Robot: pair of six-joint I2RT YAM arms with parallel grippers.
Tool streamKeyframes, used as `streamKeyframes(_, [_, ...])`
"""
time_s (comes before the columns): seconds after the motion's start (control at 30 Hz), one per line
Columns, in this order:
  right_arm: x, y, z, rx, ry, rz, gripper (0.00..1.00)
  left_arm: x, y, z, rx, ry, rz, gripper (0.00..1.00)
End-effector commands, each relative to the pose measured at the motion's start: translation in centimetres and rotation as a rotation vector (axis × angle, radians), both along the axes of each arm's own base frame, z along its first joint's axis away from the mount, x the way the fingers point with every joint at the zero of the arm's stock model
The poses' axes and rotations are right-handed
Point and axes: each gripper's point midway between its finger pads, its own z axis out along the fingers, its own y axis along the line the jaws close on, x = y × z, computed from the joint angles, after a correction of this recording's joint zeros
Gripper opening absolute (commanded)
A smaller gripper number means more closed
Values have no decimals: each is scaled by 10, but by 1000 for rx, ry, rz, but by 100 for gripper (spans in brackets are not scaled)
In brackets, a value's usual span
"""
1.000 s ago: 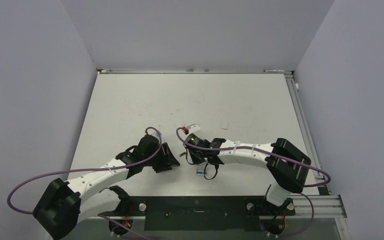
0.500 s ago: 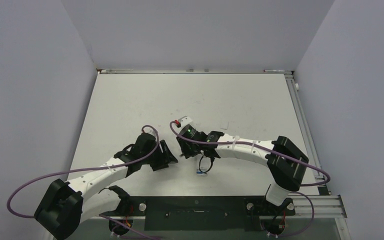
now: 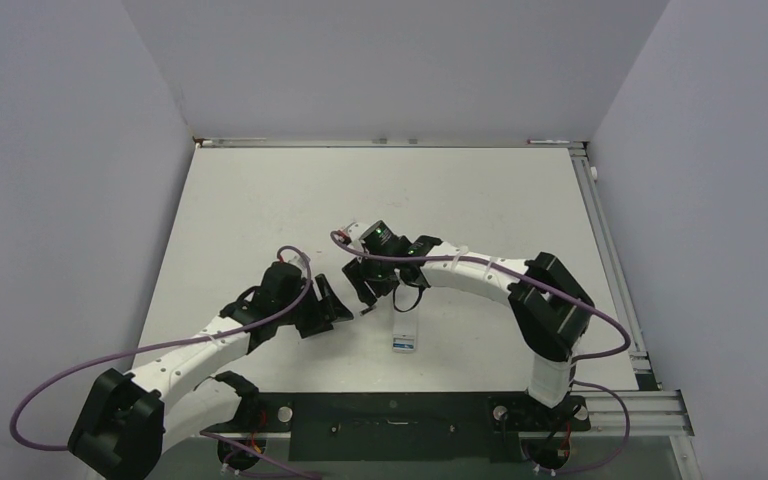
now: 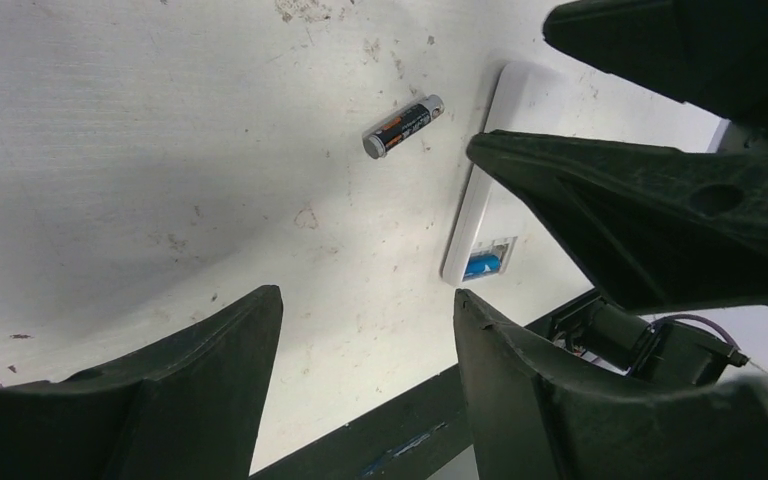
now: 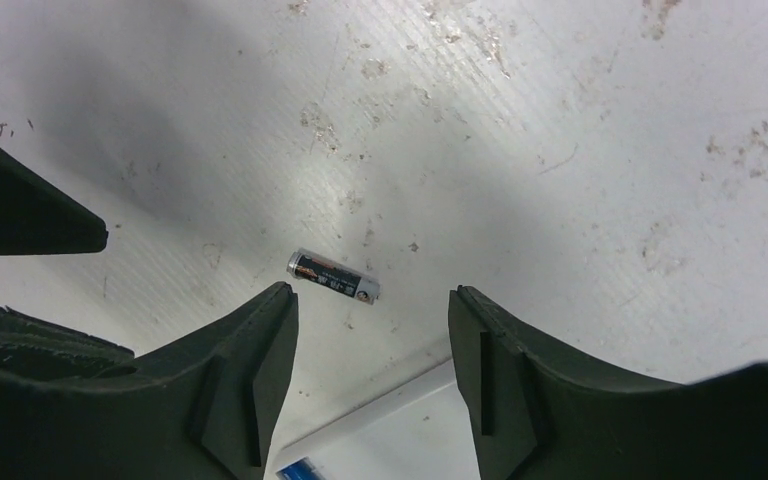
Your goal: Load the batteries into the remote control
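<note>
White remote control lies flat on the table, the blue battery seated in its open bay. The dark battery lies loose at the remote's 10 o'clock in the left wrist view. Both pincers are spread and empty: the right gripper frames the dark battery, the left gripper at its 9 o'clock from above

From above, the remote, by the table's near edge, has its far end lost under the right hand. The dark battery is small but can be made out there. The right wrist view cuts the remote off at its bottom edge, leaving the blue battery a mere sliver.
</note>
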Motion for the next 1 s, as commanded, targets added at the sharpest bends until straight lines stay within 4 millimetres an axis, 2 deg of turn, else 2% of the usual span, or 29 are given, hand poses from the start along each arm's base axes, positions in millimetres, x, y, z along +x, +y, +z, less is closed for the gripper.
streamKeyframes(0.0, [-5,15,3,28,32,154,56,2,-3,10,-30,-39,-33,61])
streamKeyframes(0.3, [-21,21,-19,31,128,273,57,0,-3,15,-44,-50,-52,65])
streamKeyframes(0.67, [-33,7,-36,-30,160,295,56,-3,-4,14,-58,-42,-60,66])
streamKeyframes(0.97, [-44,0,-43,-87,131,309,49,-6,-5,12,-79,-36,-52,66])
